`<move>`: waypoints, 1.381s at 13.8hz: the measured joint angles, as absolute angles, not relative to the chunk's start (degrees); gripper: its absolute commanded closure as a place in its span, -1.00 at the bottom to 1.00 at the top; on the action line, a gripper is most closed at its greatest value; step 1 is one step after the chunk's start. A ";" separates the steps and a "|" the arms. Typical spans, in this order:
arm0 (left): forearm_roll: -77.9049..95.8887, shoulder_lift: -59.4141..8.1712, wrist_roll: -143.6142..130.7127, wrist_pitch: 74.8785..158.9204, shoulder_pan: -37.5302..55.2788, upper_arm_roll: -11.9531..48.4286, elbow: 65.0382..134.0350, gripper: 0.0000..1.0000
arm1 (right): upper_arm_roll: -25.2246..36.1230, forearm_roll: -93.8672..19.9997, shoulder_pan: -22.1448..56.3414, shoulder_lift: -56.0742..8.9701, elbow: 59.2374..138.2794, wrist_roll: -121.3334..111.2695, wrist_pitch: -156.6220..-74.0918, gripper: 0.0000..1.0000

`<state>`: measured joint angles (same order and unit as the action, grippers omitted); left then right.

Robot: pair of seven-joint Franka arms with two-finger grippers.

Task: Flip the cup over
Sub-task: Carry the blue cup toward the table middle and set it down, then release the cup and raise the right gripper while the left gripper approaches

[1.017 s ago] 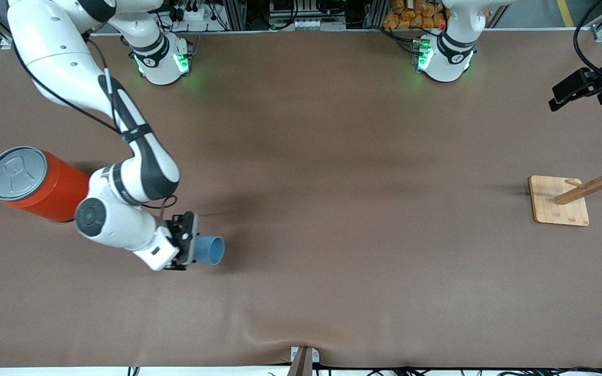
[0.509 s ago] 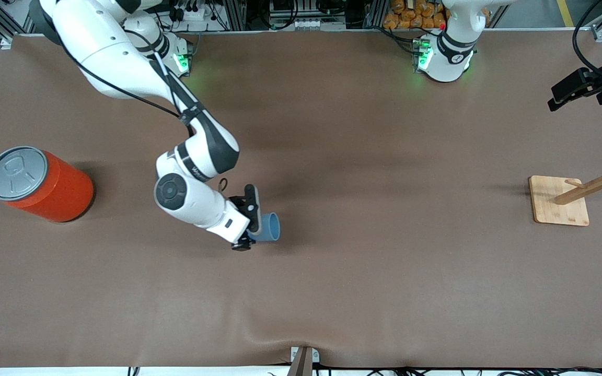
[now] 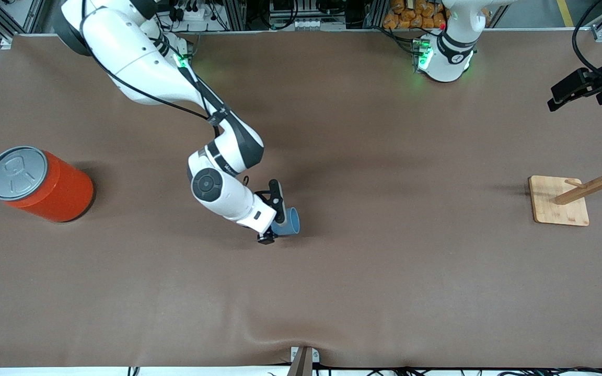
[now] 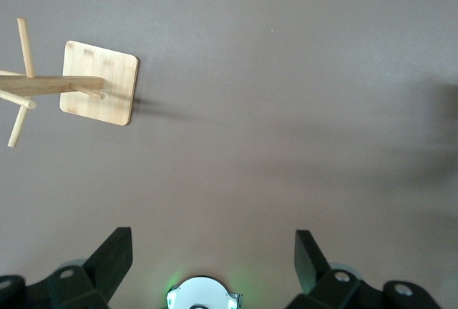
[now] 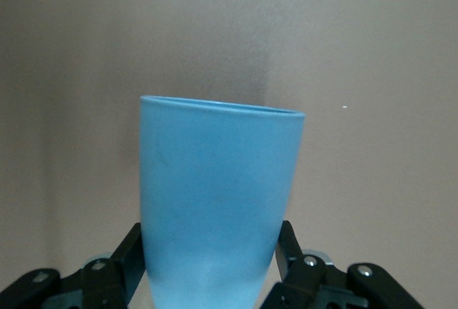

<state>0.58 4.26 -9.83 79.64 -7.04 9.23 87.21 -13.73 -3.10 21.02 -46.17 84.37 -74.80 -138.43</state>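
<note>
The light blue cup (image 3: 289,222) is held by its narrow base in my right gripper (image 3: 278,219). It lies sideways over the middle of the table, with its mouth toward the left arm's end. In the right wrist view the cup (image 5: 218,187) fills the space between the two black fingers (image 5: 131,253), which press on its sides. My left gripper (image 3: 575,90) waits high over the left arm's end of the table. It is open and empty, as the left wrist view (image 4: 211,252) shows.
A large orange can (image 3: 45,185) with a grey lid stands at the right arm's end of the table. A wooden rack on a square base (image 3: 559,201) stands at the left arm's end and also shows in the left wrist view (image 4: 99,84).
My right gripper has carried the cup away from the orange can toward the table's middle, and the cup has turned a little. The left arm has not moved.
</note>
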 measured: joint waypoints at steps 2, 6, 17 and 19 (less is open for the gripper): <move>0.58 4.26 -9.83 79.63 -7.01 9.33 87.23 -1.00 | -12.35 -3.08 22.33 -46.32 84.37 -74.76 -138.63 -1.00; 0.58 4.19 -9.83 79.63 -6.93 9.40 87.38 -1.00 | -11.83 -2.99 22.39 -46.35 84.36 -74.80 -138.63 -1.00; 0.58 3.55 -9.83 79.82 -6.85 9.46 87.38 -1.00 | -11.90 -3.33 21.72 -44.53 83.50 -58.91 -129.96 -1.00; 0.58 3.55 -9.83 79.82 -6.85 9.46 87.37 -1.00 | -12.06 -3.33 21.72 -43.20 83.46 -54.66 -127.27 -1.00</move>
<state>0.58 3.55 -9.83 79.82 -6.85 9.46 87.37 -12.05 -3.33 21.72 -43.20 83.46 -54.66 -127.27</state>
